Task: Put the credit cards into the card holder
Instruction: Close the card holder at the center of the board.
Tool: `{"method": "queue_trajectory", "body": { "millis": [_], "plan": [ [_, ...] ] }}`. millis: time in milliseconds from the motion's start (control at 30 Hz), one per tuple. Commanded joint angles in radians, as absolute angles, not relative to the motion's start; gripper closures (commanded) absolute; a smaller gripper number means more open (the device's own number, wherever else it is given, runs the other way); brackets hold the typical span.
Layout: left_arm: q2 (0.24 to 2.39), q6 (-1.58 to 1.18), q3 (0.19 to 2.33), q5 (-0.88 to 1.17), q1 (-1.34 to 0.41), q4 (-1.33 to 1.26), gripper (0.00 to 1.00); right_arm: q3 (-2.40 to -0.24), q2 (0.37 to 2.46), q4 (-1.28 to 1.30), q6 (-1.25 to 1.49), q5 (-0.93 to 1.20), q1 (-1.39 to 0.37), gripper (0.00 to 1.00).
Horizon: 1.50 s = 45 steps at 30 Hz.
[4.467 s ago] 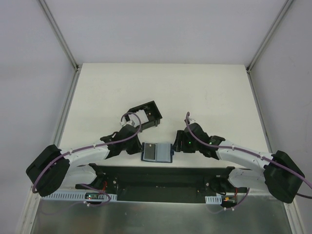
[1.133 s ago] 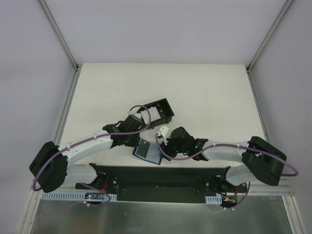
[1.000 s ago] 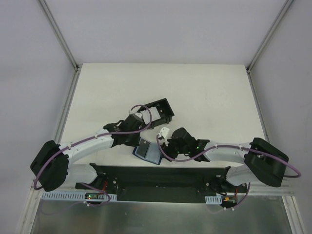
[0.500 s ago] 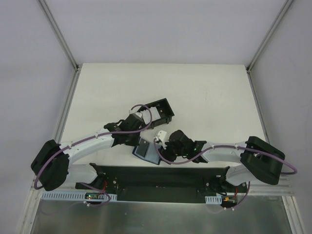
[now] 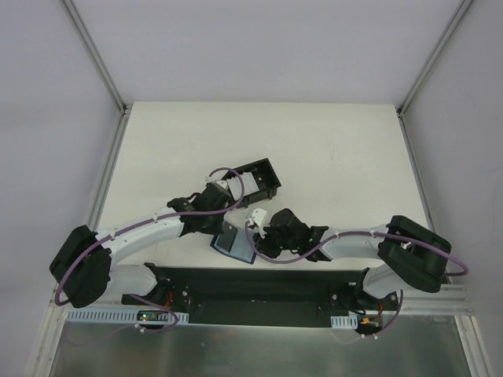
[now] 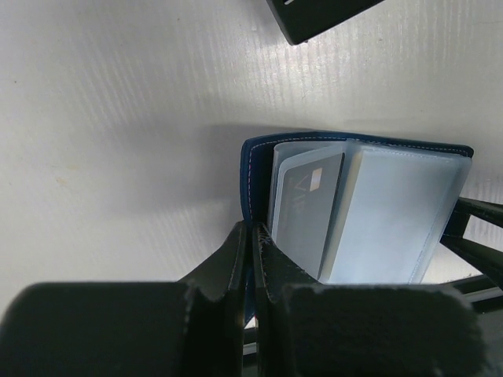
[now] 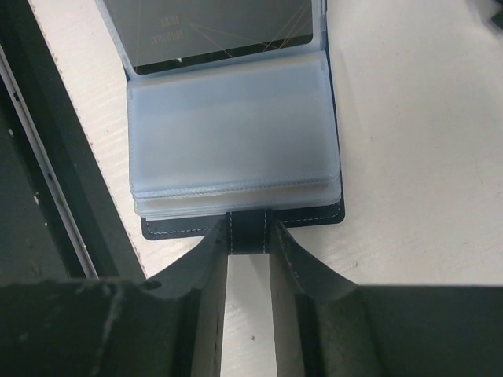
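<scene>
Open card holder [image 7: 314, 214] pinched at both ends
Cover edge clamped by left gripper [image 6: 251, 263]; tab nipped by right gripper [image 7: 250, 236]; credit card [image 6: 306, 208] dim behind cloudy sleeves [image 7: 228, 133]; arms hide only the holder's edges overhead

The left arm [image 5: 141, 236] is stretching forward and inward, wrist held low. The left gripper [image 6: 251, 236] is clamping its 2 fingers tight on the card holder [image 6: 259, 147] cover edge. The right arm [image 5: 354, 245] is bending in from the right, and the right gripper [image 7: 249, 228] is pinching the card holder's tab between 2 fingers.
</scene>
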<state>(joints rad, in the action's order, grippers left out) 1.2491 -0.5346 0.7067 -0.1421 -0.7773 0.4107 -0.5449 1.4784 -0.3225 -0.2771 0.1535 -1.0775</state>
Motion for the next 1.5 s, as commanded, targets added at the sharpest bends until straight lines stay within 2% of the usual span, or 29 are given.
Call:
{"method": "queue_trajectory", "body": {
  "millis": [0,233,433,733,900,1067,1267,1333,1367,1467],
  "plan": [
    [1.235,-0.574,0.715,-0.182,-0.776,0.44,1.0,-0.447,1.41,-0.466,-0.233,0.182,-1.081,0.83],
    [1.276,-0.664,0.695,-0.207,-0.713,0.468,1.0,-0.301,1.347,-0.817,-0.178,0.229,-1.083,0.87],
    [1.29,-0.66,0.698,-0.202,-0.66,0.474,1.0,-0.241,1.339,-0.94,-0.184,0.224,-1.083,0.89],
    [1.296,-0.638,0.719,-0.192,-0.657,0.485,1.0,-0.183,1.463,-1.3,-0.179,0.195,-1.107,0.9],
    [1.287,-0.634,0.721,-0.183,-0.657,0.488,1.0,-0.202,1.529,-1.379,-0.196,0.158,-1.144,0.91],
    [1.246,-0.614,0.729,-0.12,-0.66,0.486,1.0,-0.219,1.56,-1.374,-0.206,0.081,-1.166,0.84],
    [1.154,-0.623,0.713,0.046,-0.669,0.424,0.99,-0.221,1.623,-1.425,-0.222,0.04,-1.166,0.85],
    [1.114,-0.637,0.681,0.128,-0.672,0.364,0.95,-0.225,1.644,-1.451,-0.236,0.04,-1.166,0.86],
    [1.095,-0.65,0.664,0.159,-0.673,0.33,0.9,-0.225,1.655,-1.474,-0.244,0.041,-1.166,0.87],
    [1.069,-0.681,0.609,0.242,-0.681,0.241,0.89,-0.225,1.69,-1.532,-0.256,0.018,-1.164,0.88]
  ]
}}
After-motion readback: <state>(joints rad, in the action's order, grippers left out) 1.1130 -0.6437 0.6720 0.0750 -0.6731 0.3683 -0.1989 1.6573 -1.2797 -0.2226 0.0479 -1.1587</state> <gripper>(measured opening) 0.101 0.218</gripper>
